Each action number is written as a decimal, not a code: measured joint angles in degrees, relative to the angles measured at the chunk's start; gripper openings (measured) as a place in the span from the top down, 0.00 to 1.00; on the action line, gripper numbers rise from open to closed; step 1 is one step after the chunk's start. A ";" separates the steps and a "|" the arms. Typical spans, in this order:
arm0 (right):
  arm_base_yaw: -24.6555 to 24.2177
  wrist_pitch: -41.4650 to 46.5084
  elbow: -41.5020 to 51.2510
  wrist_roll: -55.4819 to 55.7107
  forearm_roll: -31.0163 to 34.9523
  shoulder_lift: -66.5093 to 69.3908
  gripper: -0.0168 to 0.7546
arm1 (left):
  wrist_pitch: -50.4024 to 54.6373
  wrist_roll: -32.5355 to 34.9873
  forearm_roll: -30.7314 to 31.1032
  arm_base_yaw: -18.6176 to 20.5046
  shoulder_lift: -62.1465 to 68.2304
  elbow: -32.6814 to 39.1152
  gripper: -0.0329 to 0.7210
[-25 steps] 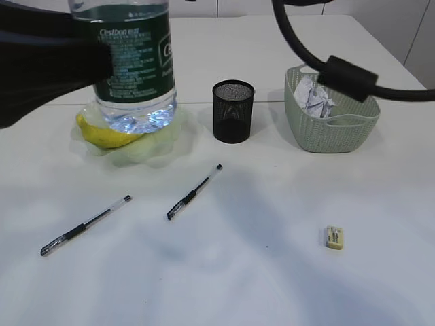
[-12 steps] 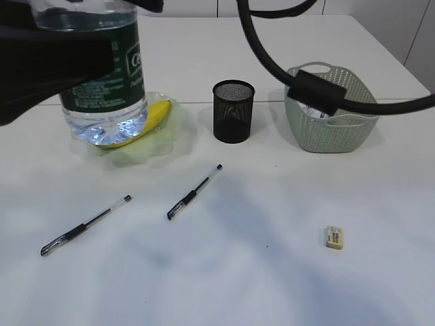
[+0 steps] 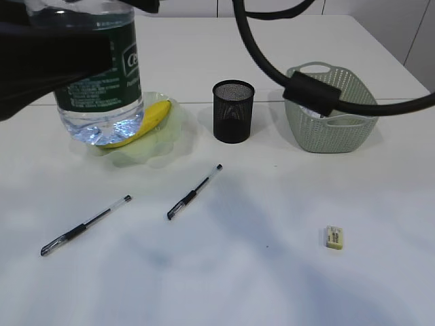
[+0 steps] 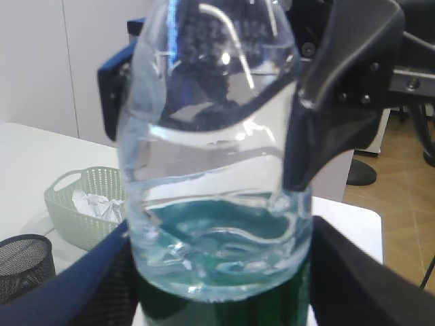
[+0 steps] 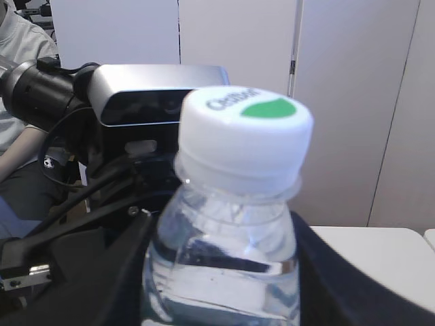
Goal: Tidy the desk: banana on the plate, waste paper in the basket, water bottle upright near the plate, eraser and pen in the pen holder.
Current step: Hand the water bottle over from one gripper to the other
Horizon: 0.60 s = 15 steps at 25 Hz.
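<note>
Clear plastic water bottle with dark green label (image 3: 98,75) upright, raised over left edge of pale green plate (image 3: 170,146), base in front of yellow banana (image 3: 146,122) on that plate. Left gripper (image 4: 217,272) flanks bottle body, whether clamped: cannot tell. Right gripper (image 5: 221,272) flanks bottle shoulder below white cap (image 5: 245,132), grip unclear.

Two black pens (image 3: 85,225) (image 3: 195,191) lie on white table (image 3: 272,272) in front of plate.

Black mesh pen holder (image 3: 233,111) right of plate.

Pale green woven basket (image 3: 331,112) further right, crumpled paper (image 4: 95,202) inside.

Small yellow eraser (image 3: 334,237) far right of plate, near front.
</note>
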 joint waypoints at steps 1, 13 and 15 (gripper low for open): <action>0.00 0.00 0.00 0.00 0.11 0.00 0.49 | 0.00 0.00 0.00 0.00 0.00 0.00 0.31; 0.00 0.00 0.00 -0.20 0.20 0.00 0.49 | 0.10 0.00 -0.08 0.00 0.00 0.00 0.40; 0.00 0.00 0.00 -0.20 0.20 0.00 0.49 | 0.10 0.00 -0.08 0.00 0.00 0.00 0.43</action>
